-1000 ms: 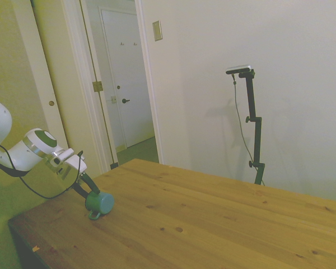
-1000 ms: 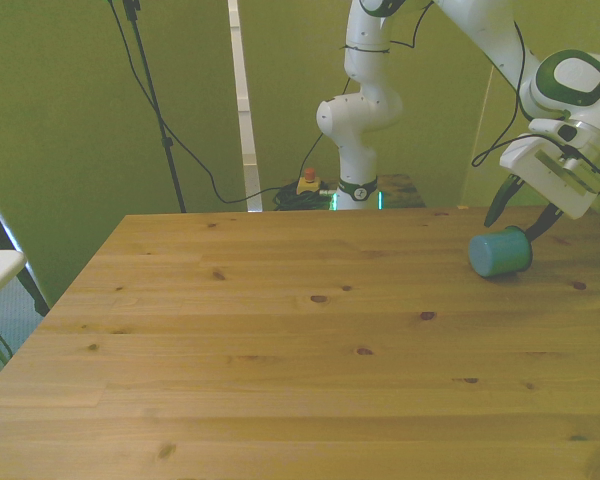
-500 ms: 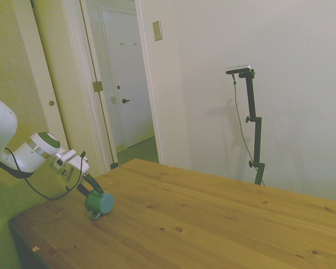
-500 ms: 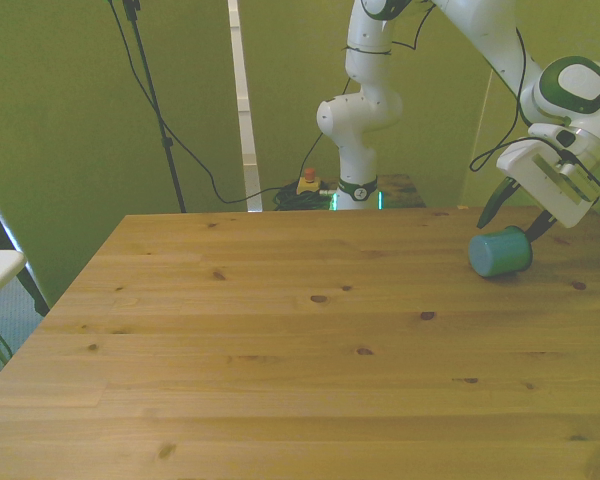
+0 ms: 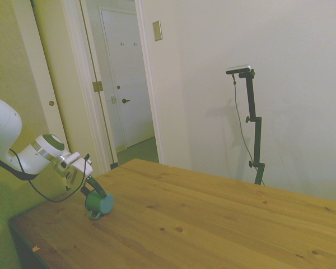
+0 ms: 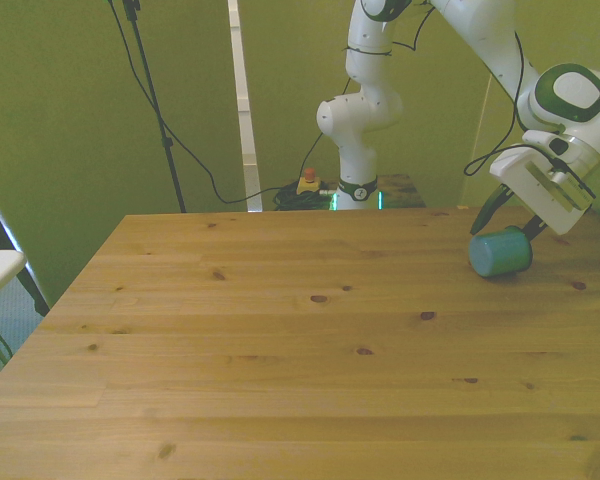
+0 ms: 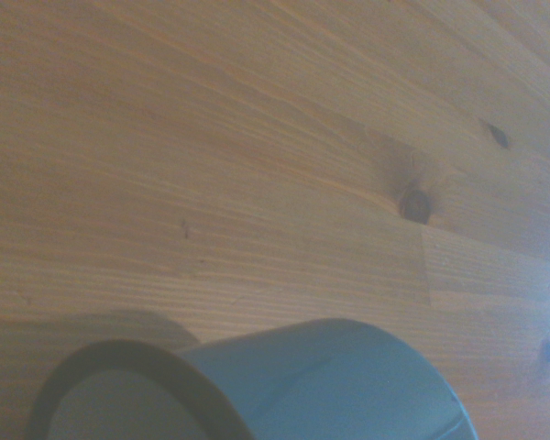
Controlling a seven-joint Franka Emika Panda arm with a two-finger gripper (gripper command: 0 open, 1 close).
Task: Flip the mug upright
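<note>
Lying on its side, the mug (image 6: 500, 254) rests on the desk (image 6: 300, 350) close to the far edge at the front view's right. It is a small teal-green cylinder with smooth, matte-looking walls; the wrist view shows its round rim and paler inside (image 7: 119, 408). Its flat base faces the front camera. The tool (image 6: 504, 219) hangs just behind it, dark fingers (image 6: 483, 214) spread apart and clamped on nothing, one by the mug's base end, the other by its rim end. The desk is knotty, plank-grained pine.
</note>
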